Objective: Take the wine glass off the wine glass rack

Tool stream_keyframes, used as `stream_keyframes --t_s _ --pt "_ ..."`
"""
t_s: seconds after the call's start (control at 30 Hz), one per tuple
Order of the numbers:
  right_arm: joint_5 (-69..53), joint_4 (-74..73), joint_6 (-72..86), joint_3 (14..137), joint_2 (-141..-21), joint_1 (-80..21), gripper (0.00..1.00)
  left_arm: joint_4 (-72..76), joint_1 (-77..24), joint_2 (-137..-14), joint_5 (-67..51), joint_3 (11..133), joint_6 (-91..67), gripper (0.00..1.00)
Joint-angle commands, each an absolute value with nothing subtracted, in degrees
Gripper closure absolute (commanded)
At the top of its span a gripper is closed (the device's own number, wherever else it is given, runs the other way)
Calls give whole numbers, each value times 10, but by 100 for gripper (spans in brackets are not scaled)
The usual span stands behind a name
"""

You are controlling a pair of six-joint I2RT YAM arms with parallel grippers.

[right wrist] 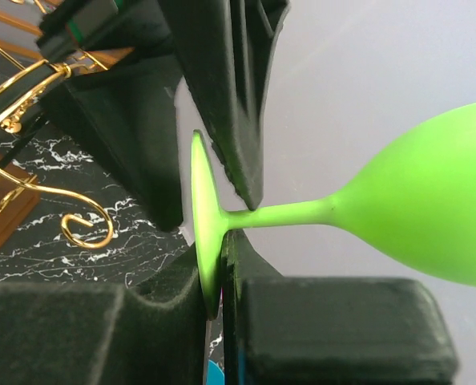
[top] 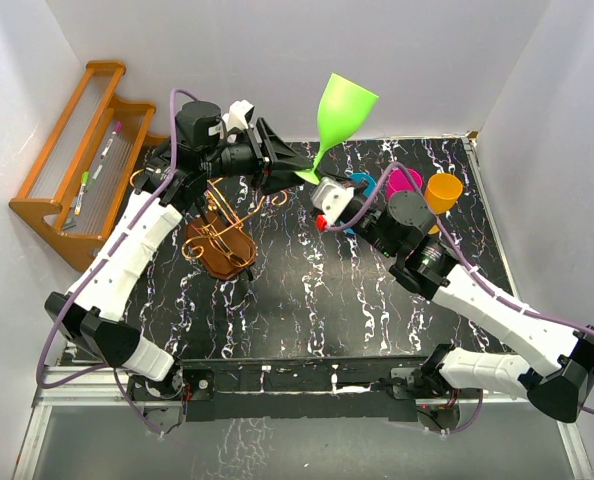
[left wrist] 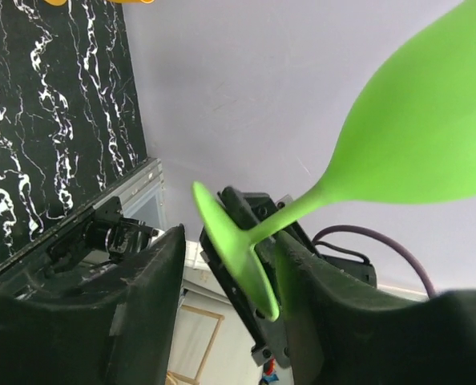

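— Where is the matte lime-green stemmed wine glass (top: 345, 105) to be found?

— It is held in the air near the back wall, apart from the gold-copper wire wine glass rack (top: 220, 235). The rack, on its glossy brown oval wooden base, is seen on the black white-veined table (top: 307, 300), below and left of the glass. The bowl is tilted up and to the right, and the foot is pointed down-left.

— By which gripper is it gripped?

— The rim of the round foot is pinched between the narrow-set jaws of the right gripper (right wrist: 212, 301).

— And the left gripper (left wrist: 234, 241)?

— Its jaws are spread to either side of the same foot. One finger is laid against the stem side, while a strip of light is seen between the other finger and the foot's underside.

— What else is shown?

— An orange-brown wooden stepped shelf (top: 77, 150) is placed at the far left. A pink cup (top: 405, 180) and an orange cup (top: 443, 190) are seen just beyond the right arm.
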State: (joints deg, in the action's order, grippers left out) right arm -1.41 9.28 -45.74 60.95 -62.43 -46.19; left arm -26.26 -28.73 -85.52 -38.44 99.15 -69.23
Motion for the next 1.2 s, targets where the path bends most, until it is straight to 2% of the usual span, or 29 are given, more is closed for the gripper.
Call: stream_keyframes --t_s 0.0,0.07,0.1,0.2,0.23,0.33,0.4,0.53,0.7,0.77,0.83,0.9,1.0,1.03,1.13,1.17 --pt "12 150 -484 610 -623 -483 92 -231 -290 -826 -407 986 -702 66" --pt "20 151 -485 608 -624 -487 92 -225 -290 -829 -416 985 -704 93" --pt "25 151 -485 607 -623 -488 92 -223 -290 -829 -418 984 -703 100" --pt "47 151 -482 600 -621 -490 91 -223 -290 -826 -416 984 -697 100" --pt "56 150 -477 598 -619 -490 87 -224 -290 -824 -413 985 -694 100" --pt "85 135 -450 587 -609 -490 63 -241 -289 -811 -372 991 -665 100" --pt "101 111 -420 576 -595 -490 53 -280 -289 -800 -311 1017 -624 100" --pt "132 49 -347 533 -552 -490 51 -346 -289 -755 -141 1040 -560 100" --pt "228 -28 -225 506 -510 -489 52 -334 -289 -667 8 980 -519 100" --pt "281 -64 -173 517 -516 -488 65 -345 -289 -645 41 970 -497 100" --pt "304 -127 -109 555 -547 -471 89 -356 -289 -630 63 966 -475 100" --pt "222 -228 -24 629 -604 -396 92 -368 -289 -619 74 961 -456 100" --pt "-46 -362 77 765 -709 -189 92 -387 -289 -610 79 959 -433 100" --pt "-128 -392 90 825 -741 -151 92 -395 -289 -609 77 959 -429 100" --pt "-328 -399 133 928 -786 -121 91 -406 -289 -608 54 952 -413 100" --pt "-396 -364 164 947 -786 -120 84 -408 -289 -611 44 949 -409 100"
